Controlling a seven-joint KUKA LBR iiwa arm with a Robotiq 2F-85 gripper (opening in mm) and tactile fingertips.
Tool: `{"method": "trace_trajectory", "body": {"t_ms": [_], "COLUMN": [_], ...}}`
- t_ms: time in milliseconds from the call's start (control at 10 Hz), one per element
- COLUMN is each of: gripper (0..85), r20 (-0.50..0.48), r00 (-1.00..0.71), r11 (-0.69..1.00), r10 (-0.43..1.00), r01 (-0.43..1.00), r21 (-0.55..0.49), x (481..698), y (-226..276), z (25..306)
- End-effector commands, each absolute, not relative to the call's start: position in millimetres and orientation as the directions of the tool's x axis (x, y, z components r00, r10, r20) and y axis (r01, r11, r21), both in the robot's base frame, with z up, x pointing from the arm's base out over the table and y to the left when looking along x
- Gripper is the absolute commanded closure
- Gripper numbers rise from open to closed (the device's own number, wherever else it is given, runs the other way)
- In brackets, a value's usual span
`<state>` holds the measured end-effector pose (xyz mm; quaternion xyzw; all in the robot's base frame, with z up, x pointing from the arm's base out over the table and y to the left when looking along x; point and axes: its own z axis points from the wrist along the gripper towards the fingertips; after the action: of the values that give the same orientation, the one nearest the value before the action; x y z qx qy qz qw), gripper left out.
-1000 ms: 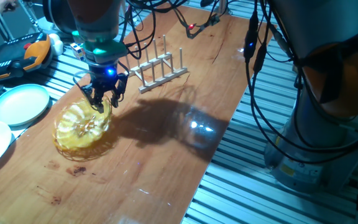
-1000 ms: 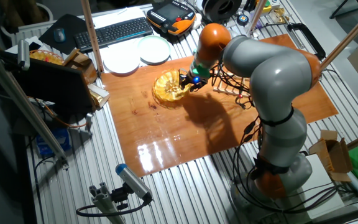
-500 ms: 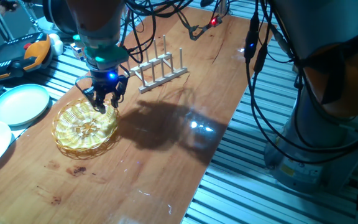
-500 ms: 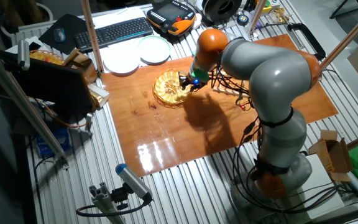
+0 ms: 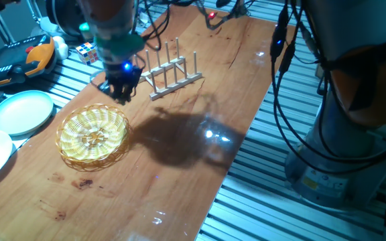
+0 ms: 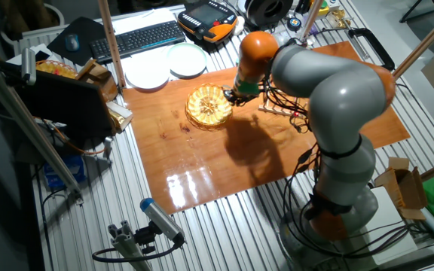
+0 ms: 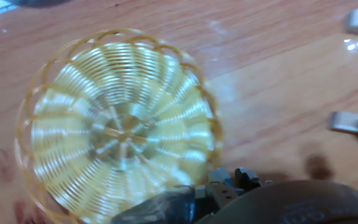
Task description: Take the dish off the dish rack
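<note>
The dish (image 5: 92,136) lies flat on the table (image 5: 200,100), well apart from the dish rack (image 5: 173,73), so the task looks essentially done. The gripper (image 5: 120,90) hangs between them holding nothing; its opening cannot be told.

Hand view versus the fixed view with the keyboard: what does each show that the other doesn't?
Only the hand view shows the dish's spiral weave close up. Only that fixed view shows the keyboard, two smooth plates, the arm and the pincer raised beside the dish. Both show the dish flat on the wooden table, apart from the dish rack.
</note>
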<state>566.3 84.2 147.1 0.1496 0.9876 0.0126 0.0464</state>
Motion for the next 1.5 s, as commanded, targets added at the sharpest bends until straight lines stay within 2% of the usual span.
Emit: {"method": "trace_trajectory", "body": {"t_ms": [0, 600, 900, 1400], "gripper": [84.3, 84.3, 84.3, 84.3], "r20": [-0.081, -0.082, -0.085, -0.062], "r00": [-0.952, -0.965, -0.969, -0.972], "r11": [0.955, 0.969, 0.971, 0.972], "r10": [0.295, 0.248, 0.233, 0.225], "r01": [0.293, 0.248, 0.237, 0.229], "r21": [0.040, 0.010, -0.041, -0.061], "x": [561.7, 549.9, 548.8, 544.3], "y": [81.2, 69.6, 75.2, 83.9], "z": [155.0, 183.2, 195.5, 208.2]}}
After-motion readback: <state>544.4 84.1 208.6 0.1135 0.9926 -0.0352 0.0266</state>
